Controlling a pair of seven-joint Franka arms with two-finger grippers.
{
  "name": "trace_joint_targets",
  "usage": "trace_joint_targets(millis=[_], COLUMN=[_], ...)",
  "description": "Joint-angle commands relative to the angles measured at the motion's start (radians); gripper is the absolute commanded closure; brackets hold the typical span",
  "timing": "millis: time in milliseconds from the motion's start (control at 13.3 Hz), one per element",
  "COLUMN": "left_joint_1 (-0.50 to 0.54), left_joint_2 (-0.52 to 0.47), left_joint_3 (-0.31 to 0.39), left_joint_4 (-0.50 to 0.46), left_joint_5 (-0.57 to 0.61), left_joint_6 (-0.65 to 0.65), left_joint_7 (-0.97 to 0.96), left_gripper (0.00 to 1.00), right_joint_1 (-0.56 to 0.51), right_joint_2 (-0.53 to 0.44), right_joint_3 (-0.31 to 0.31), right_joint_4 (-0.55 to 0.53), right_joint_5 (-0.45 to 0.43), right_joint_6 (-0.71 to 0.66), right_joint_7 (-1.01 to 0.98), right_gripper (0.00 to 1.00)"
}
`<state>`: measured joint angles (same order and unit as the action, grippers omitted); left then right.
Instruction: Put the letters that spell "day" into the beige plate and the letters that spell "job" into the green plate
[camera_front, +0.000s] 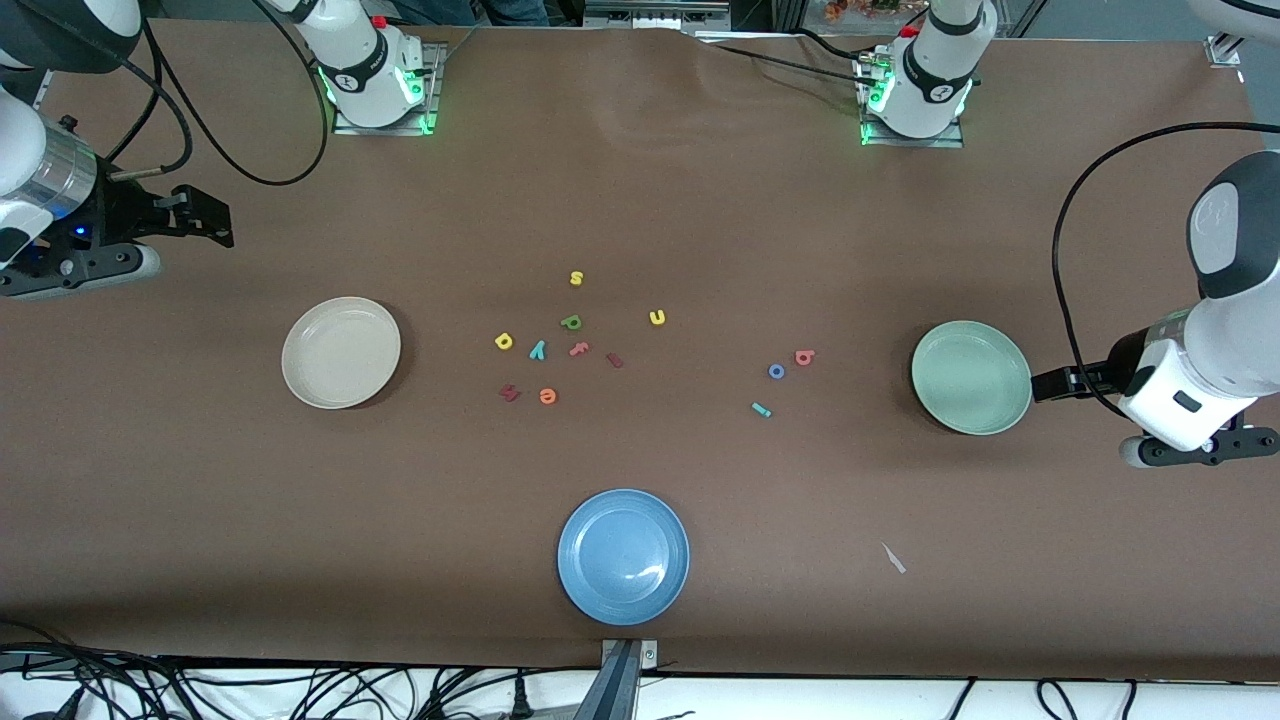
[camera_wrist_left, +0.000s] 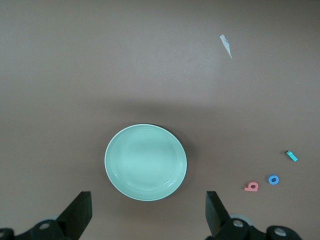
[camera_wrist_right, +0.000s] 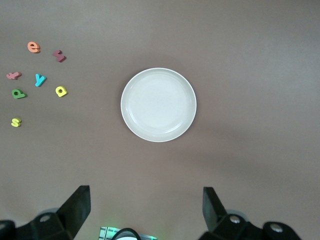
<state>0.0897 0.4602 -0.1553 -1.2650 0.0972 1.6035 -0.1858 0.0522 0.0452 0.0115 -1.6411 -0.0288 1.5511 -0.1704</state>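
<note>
The brown table (camera_front: 700, 200) carries three plates. The beige plate (camera_front: 341, 352) lies toward the right arm's end, the green plate (camera_front: 971, 377) toward the left arm's end, and a blue plate (camera_front: 623, 556) sits nearest the front camera; all three are empty.

The right gripper (camera_wrist_right: 145, 210) hangs over bare table at its own end, jaws spread wide and holding nothing. The left gripper (camera_wrist_left: 147, 212) hovers just beside the green plate, equally wide open and empty.

Between the plates lie the letters. The green "d", teal "y" (camera_front: 538, 349) and yellow "a" cluster nearer the beige plate, so the right arm probably has the shorter reach to them. The salmon "b" (camera_front: 804, 357), blue "o" (camera_front: 776, 371) and thin teal "j" (camera_front: 761, 409) sit nearer the green plate, on the left arm's side. The "j" looks to lie with its long axis slanted, though it is too small to be sure.

Mixed into the first cluster are a yellow "s" (camera_front: 576, 278), a yellow "u" (camera_front: 657, 317) and an orange "e" (camera_front: 547, 396).
</note>
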Motion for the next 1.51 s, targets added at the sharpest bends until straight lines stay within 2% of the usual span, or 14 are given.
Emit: trace_joint_targets(millis=[0, 1433], left_joint_1=[0.007, 0.022], left_joint_2=[-0.029, -0.034], left_joint_3=[-0.004, -0.003], left_joint_4=[-0.036, -0.036], left_joint_5=[0.016, 0.018], left_joint_6=[0.01, 0.001], left_joint_7=[-0.003, 0.0], left_gripper=[0.0, 0.0], right_joint_1=[0.001, 0.001], right_joint_2=[0.001, 0.001], right_joint_3=[-0.004, -0.004], right_joint_4=[0.006, 0.0], right_joint_5=[0.018, 0.018], right_joint_6=[-0.014, -0.014], right_joint_7=[-0.015, -0.015], right_gripper=[0.01, 0.0])
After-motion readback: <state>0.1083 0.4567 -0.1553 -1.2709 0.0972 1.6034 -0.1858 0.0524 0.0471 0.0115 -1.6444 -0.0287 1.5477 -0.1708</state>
